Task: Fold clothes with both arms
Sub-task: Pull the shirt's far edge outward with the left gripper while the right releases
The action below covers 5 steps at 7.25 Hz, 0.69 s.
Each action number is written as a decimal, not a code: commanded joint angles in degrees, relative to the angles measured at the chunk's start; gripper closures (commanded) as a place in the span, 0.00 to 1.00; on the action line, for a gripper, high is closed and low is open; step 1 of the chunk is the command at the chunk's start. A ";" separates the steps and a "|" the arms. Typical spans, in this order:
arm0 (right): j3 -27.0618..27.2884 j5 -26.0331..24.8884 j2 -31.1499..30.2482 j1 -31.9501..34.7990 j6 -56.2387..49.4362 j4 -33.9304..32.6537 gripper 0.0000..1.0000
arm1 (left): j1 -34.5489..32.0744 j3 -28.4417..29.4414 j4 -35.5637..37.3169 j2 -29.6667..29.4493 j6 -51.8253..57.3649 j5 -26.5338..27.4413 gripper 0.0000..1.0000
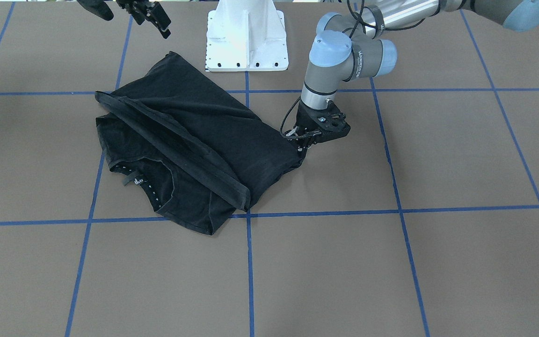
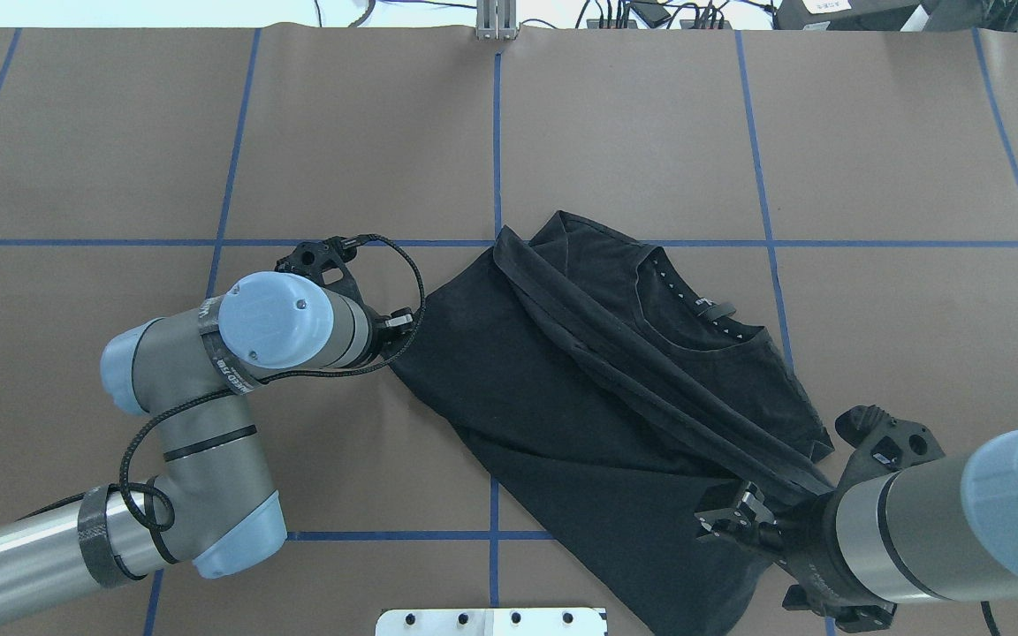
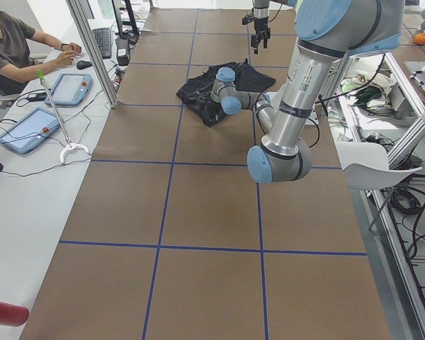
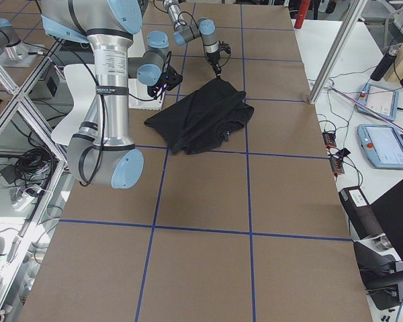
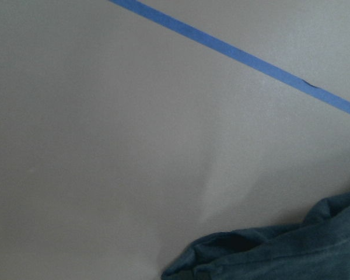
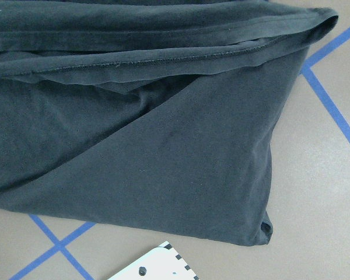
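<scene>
The black T-shirt (image 1: 194, 135) lies partly folded on the brown table, one side turned over in a long diagonal fold, collar and neck label showing; its logo print is hidden. It also shows in the overhead view (image 2: 580, 397) and the right wrist view (image 6: 134, 146). My left gripper (image 1: 302, 150) is down at the table, shut on the shirt's corner. The left wrist view shows mostly bare table, with a bit of the shirt. My right gripper (image 1: 153, 22) hangs above the shirt's other end, open and empty, also seen overhead (image 2: 725, 521).
The white pedestal base (image 1: 246, 37) stands right behind the shirt. Blue tape lines (image 1: 249, 262) grid the brown table. In the exterior left view an operator (image 3: 14, 49) sits at a side desk with tablets (image 3: 28, 127), off the table.
</scene>
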 commanded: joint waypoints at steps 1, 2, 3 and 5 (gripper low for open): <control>0.03 -0.03 0.04 -0.05 0.00 -0.36 0.00 | -0.76 -0.64 -0.01 -0.09 0.77 0.11 1.00; 0.20 -0.03 0.04 0.13 0.00 -0.36 0.00 | -1.89 -0.74 -0.01 -0.26 1.90 0.11 1.00; 0.21 -0.03 -0.04 0.48 0.00 -0.45 0.00 | -4.60 -0.56 -0.10 -0.35 6.00 0.11 1.00; 0.64 0.41 -0.04 1.01 0.00 -0.45 0.00 | -11.62 7.54 -9.17 -3.14 13.92 0.11 1.00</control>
